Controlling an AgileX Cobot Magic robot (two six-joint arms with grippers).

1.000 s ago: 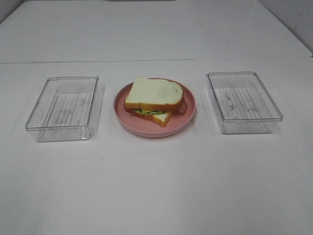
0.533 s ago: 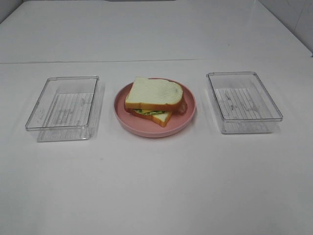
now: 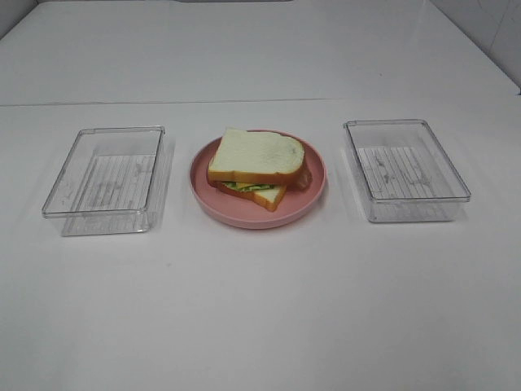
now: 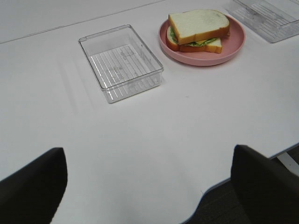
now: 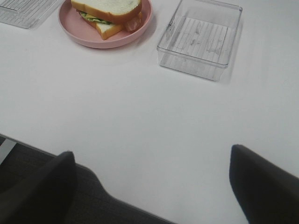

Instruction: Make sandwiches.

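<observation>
Nothing moved since the earlier frames; same layout throughout. Sandwich [image 3: 256, 167] on pink plate [image 3: 308, 195], center of exterior view, slightly above middle. Top bread slice skewed over lower slice, green lettuce [image 3: 248, 186] showing at near edge. Clear bin [image 3: 104, 179] at left of plate, second clear bin [image 3: 404, 169] at right, both apart from plate. White table [image 3: 260, 309] beneath all. Left gripper [image 4: 149, 177] spread wide, holding nothing, low in its wrist frame. Right gripper [image 5: 152, 179] likewise wide apart, empty, well apart from sandwich.
</observation>
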